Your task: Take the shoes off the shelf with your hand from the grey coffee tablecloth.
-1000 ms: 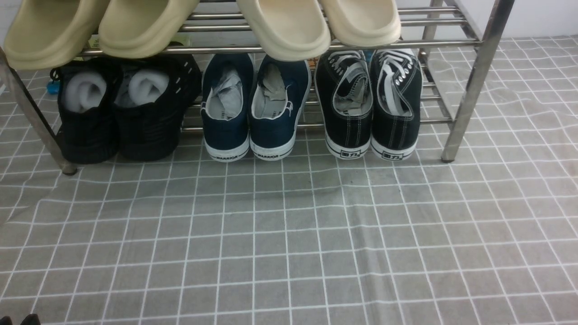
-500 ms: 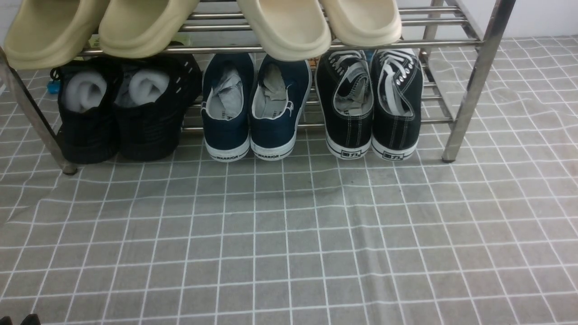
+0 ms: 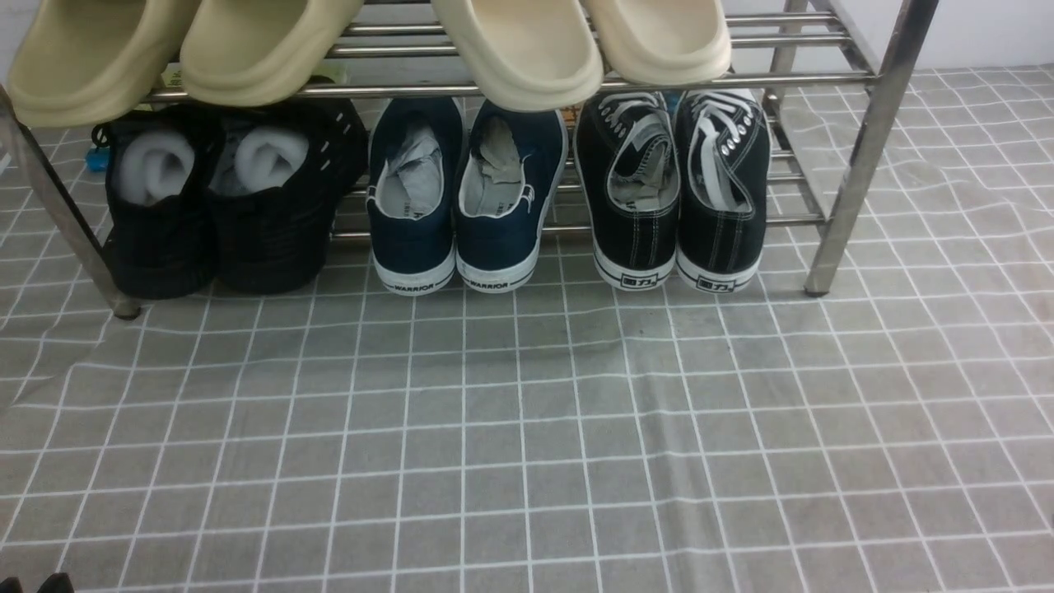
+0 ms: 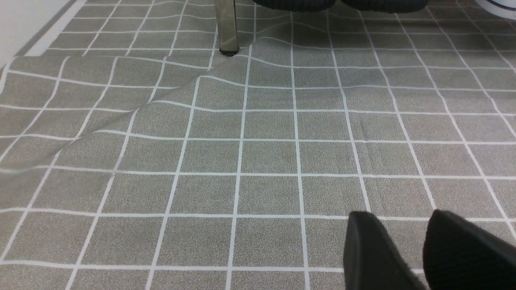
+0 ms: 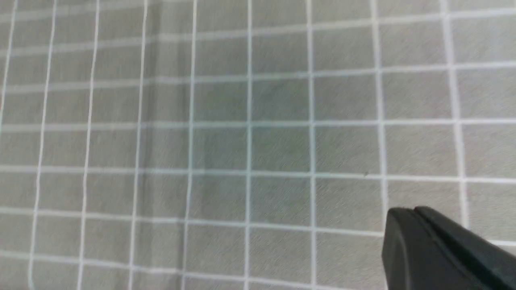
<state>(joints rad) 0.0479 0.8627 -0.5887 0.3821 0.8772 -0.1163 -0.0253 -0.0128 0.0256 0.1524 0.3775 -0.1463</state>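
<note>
The black canvas shoes with white laces and white soles stand side by side, heels toward me, at the right end of the lower tier of the silver shelf. The shelf stands on the grey checked tablecloth. My left gripper hovers low over the cloth, its jaws apart and empty; its tip shows at the bottom left corner of the front view. My right gripper is shut and empty above bare cloth, and out of the front view. Both grippers are far from the shoes.
Navy sneakers sit mid-shelf and all-black knit shoes at the left. Beige slippers lie on the top tier, overhanging the lower shoes. A shelf leg stands by a raised cloth fold.
</note>
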